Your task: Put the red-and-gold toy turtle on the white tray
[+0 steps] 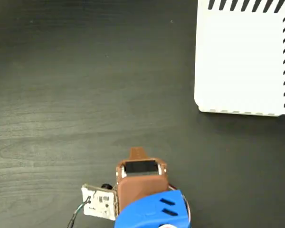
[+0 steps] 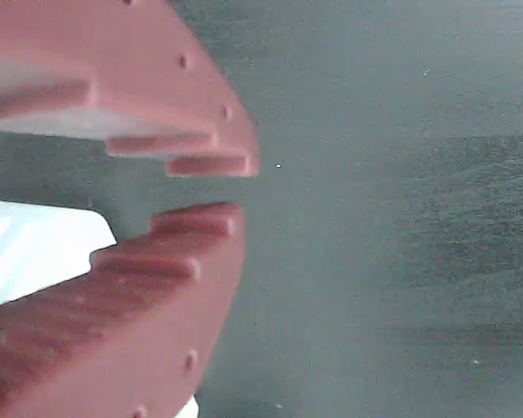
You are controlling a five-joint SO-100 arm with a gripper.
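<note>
A: Where is the red-and-gold toy turtle, and which way does it point?

B: It shows in neither view, so its place, heading and long axis can't be told.

A: And the tray?

B: The large flat white tray with rounded corners (image 1: 242,61) lies in the upper right of the fixed view, cut off by the top and right edges. Black diagonal stripes run along its top and right edges, and its surface is smooth and matte. In the wrist view a bright white patch of it (image 2: 35,248) shows behind the lower finger.

A: The arm?

B: At the bottom centre of the fixed view, a brown plastic wrist with a glossy blue shell behind it, and a small circuit board with wires on its left. The dark wood-grain table (image 1: 85,95) lies under everything.

A: And the fingers?

B: The reddish-brown two-finger gripper (image 2: 211,190) has stepped, ridged plastic fingers (image 2: 157,287) dotted with small holes. A narrow gap parts the tips, and they grip nothing.
</note>
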